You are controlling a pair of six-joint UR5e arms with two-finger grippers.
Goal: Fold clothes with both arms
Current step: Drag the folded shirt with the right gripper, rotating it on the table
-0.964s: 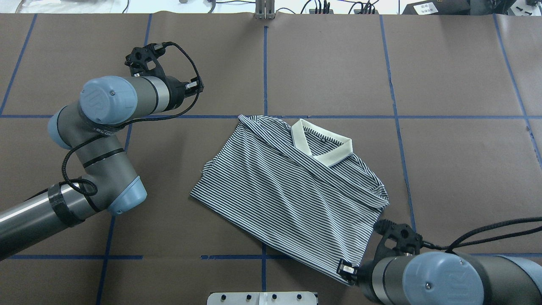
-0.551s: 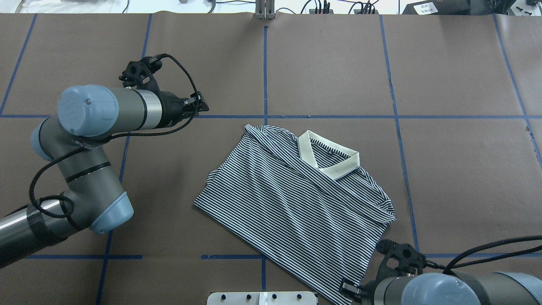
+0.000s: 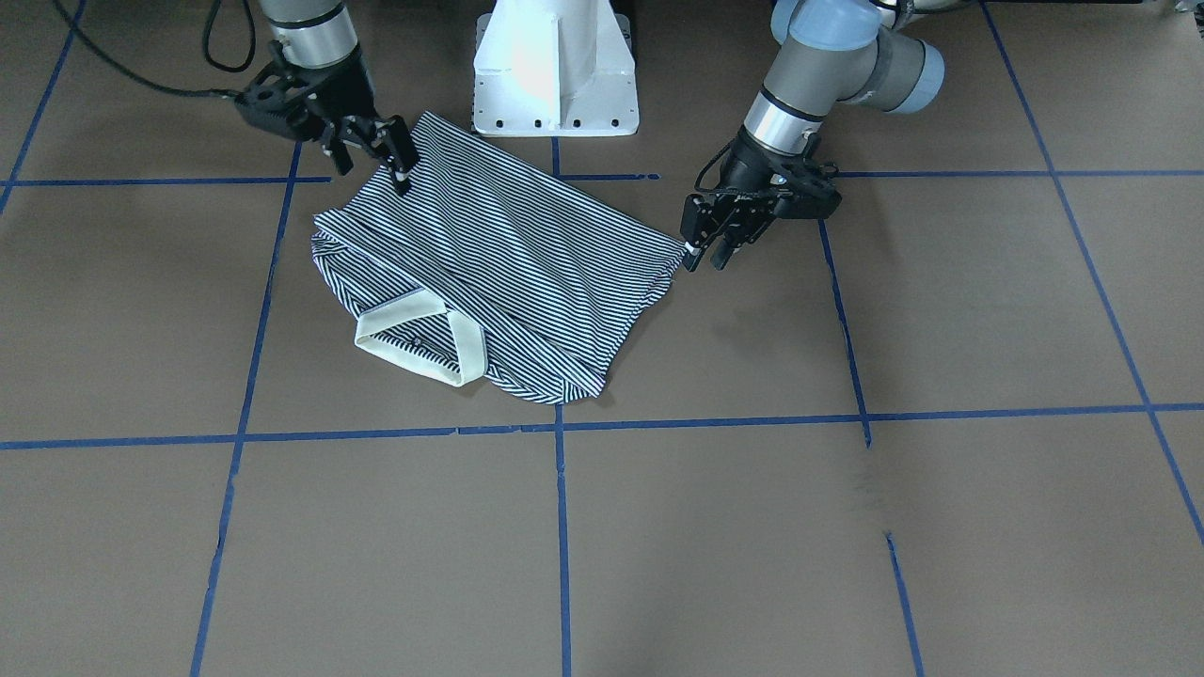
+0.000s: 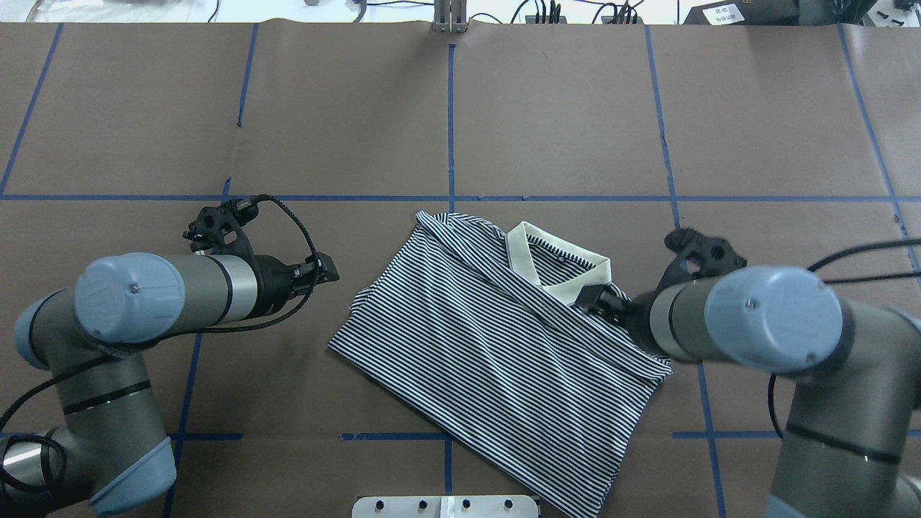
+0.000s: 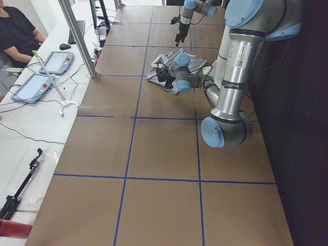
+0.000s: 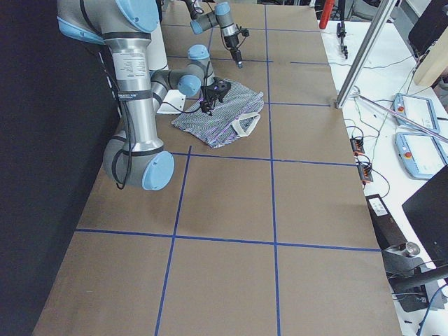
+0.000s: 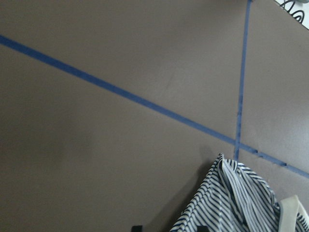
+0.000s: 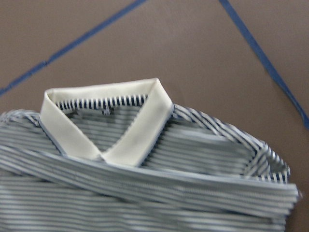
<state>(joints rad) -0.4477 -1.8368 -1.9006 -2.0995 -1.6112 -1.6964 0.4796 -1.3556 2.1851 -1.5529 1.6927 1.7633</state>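
Shirt [image 3: 508,244] corner vacated; right end effector [image 3: 369,162] now hovers over the stripes.

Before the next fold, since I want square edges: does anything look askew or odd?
Yes. The shirt lies skewed: its edges run diagonally across the blue tape lines, not along them. One hem corner ends close beside the white base. A raised crease runs across it below the collar. No damage shows.

Shirt [image 4: 489,345] on table [image 4: 575,108]; left hand [image 4: 327,270] beside, right hand [image 4: 593,298] over it.
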